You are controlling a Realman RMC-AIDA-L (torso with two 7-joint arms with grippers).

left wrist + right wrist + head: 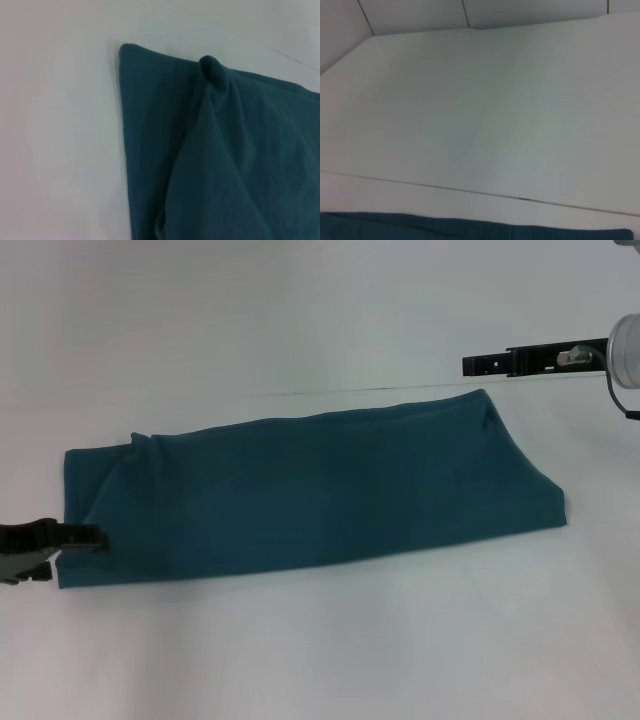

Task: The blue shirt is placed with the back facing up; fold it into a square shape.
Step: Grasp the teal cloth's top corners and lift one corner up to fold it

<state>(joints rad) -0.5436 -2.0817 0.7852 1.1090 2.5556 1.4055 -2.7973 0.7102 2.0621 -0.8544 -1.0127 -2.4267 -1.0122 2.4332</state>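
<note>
Blue shirt lies as 1 long strip; left gripper at its end, clench unclear; right gripper likewise; pinch both layers squarely.

The head view looks down from afar on the whole blue shirt. Both wrist views sit close, each sharing one shirt edge with it.

- blue shirt: plain dark teal, already folded into a long band, lying flat on the white surface
- spans mid-frame in the head view, left end lower, right end higher
- left end has a raised wrinkle ridge
</note>
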